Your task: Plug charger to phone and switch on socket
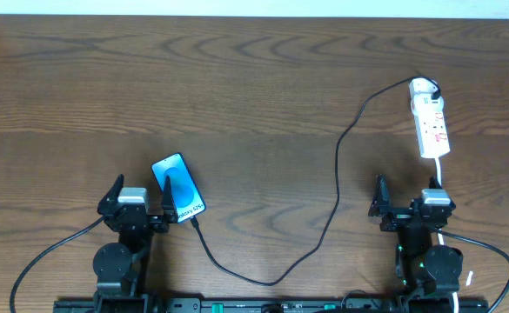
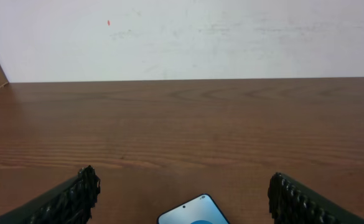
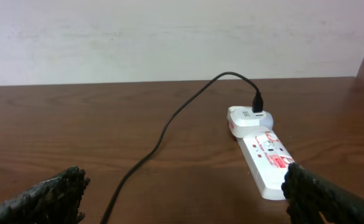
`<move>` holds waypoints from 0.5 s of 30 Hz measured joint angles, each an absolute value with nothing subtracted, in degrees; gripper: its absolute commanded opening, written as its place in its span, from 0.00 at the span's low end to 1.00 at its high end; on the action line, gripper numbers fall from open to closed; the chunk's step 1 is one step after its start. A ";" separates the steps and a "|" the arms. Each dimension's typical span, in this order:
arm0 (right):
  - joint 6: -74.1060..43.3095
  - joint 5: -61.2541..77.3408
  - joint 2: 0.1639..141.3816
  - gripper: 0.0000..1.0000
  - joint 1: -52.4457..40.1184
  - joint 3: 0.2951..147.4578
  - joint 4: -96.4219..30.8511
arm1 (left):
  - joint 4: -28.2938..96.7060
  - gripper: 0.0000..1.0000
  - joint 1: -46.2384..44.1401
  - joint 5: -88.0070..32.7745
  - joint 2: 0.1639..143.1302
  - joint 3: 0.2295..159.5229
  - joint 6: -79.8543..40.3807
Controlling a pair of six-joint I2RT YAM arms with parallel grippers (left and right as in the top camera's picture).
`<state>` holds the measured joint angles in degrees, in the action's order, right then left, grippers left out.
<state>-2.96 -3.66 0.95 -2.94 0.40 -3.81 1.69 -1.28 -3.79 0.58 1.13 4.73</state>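
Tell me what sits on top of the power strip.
A white adapter block sits on the far end of the power strip, with the black charger cable plugged into it. The outlet beneath the block is covered and cannot be seen.

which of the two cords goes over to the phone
The thin black charger cable: it leaves the adapter at the power strip's far end and loops over to the phone. The thicker white cord exits the strip's near end.
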 measured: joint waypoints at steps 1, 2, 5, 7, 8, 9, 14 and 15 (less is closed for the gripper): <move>-2.61 -3.66 0.95 0.99 -2.94 0.40 -3.81 | 1.69 0.89 -1.28 -3.79 0.58 1.13 4.73; -2.33 -3.64 0.95 0.99 -2.94 0.40 -3.81 | 1.69 0.89 -1.28 -3.79 0.58 1.13 4.73; -1.96 -3.64 0.95 0.99 -2.94 0.40 -3.81 | 1.69 0.89 -1.28 -3.79 0.58 1.13 4.73; -1.87 -3.66 0.95 0.99 -2.94 0.40 -3.81 | 1.69 0.89 -1.28 -3.79 0.58 1.13 4.73; -1.87 -3.64 0.95 0.99 -2.94 0.40 -3.81 | 1.69 0.89 -1.28 -3.79 0.58 1.13 4.73; -1.87 -3.64 0.95 0.99 -2.94 0.40 -3.81 | 1.69 0.89 -1.28 -3.79 0.58 1.13 4.73; -1.85 -3.64 0.95 0.99 -2.94 0.40 -3.79 | 1.69 0.89 -1.28 -3.79 0.58 1.13 4.73; -1.85 -3.64 0.95 0.99 -2.94 0.40 -3.79 | 1.69 0.89 -1.28 -3.79 0.58 1.13 4.71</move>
